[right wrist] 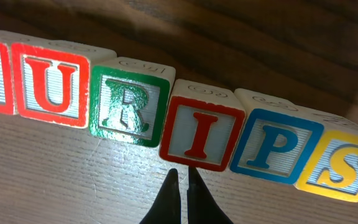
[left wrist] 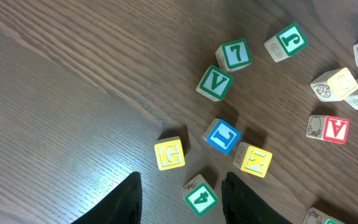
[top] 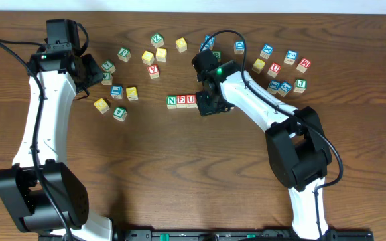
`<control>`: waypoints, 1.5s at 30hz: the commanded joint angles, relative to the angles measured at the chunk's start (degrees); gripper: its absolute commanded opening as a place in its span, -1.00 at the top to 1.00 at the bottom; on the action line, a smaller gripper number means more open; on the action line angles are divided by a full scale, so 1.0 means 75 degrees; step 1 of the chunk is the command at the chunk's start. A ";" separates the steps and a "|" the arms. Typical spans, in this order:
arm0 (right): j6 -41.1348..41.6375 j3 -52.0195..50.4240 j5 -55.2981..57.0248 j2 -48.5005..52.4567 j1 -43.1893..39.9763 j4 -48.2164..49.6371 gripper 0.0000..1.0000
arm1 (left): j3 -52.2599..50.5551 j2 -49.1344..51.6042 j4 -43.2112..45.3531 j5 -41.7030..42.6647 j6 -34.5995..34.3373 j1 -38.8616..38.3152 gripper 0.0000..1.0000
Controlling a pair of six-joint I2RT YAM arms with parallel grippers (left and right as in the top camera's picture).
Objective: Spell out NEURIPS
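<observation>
Brown wood-grain table (top: pixel 179 167). Right arm (top: pixel 254 102) reaches in to the table centre. Left arm (top: pixel 44 117) runs up the left side.

Right tool (right wrist: pixel 180 186) is pressed together and pinching nothing, tips just in front of the I cube (right wrist: pixel 201 132) (touching or not, cannot tell). Left tool (left wrist: pixel 182 186) is spread and empty, over loose cubes at the left. Green 4 cube (left wrist: pixel 201 196) shows between its fingers.

Mid-table, in one line, side by side:
- N cube (top: pixel 171 102)
- E cube (top: pixel 181 101)
- U cube (right wrist: pixel 53 82), red
- R cube (right wrist: pixel 127 102), green
- I, red
- P cube (right wrist: pixel 275 146), blue
- S cube (right wrist: pixel 340 165), yellow border

(Overhead shows only N-E-U; the rest is hidden under the right tool.)

Near the left tool: yellow G cube (left wrist: pixel 169 154), blue L cube (left wrist: pixel 222 135), green V cube (left wrist: pixel 214 83).
</observation>
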 commanded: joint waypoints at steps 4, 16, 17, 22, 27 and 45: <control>0.0143 -0.0061 0.0149 0.0093 0.0038 0.0105 0.97 | -0.0090 0.0006 -0.0026 -0.0099 0.0154 0.0032 0.16; 0.0157 -0.0061 0.0169 0.0096 0.0038 0.0201 0.98 | -0.0090 0.0006 -0.0029 -0.0099 0.0154 0.0029 0.16; 0.0154 -0.0061 0.0163 0.0093 0.0038 0.0198 0.98 | -0.0090 0.0006 -0.0029 -0.0099 0.0154 0.0029 0.17; 0.0119 -0.0047 0.0058 -0.0181 0.0029 -0.0111 0.98 | -0.0090 0.0006 -0.0029 -0.0099 0.0154 0.0032 0.16; 0.0064 -0.0050 0.0140 -0.0283 -0.0026 -0.0376 0.97 | -0.0090 0.0006 0.0000 -0.0099 0.0154 0.0029 0.16; 0.0189 -0.0344 0.0650 -0.0280 -0.0309 -0.0169 0.96 | -0.0090 0.0006 0.0032 -0.0099 0.0154 0.0029 0.16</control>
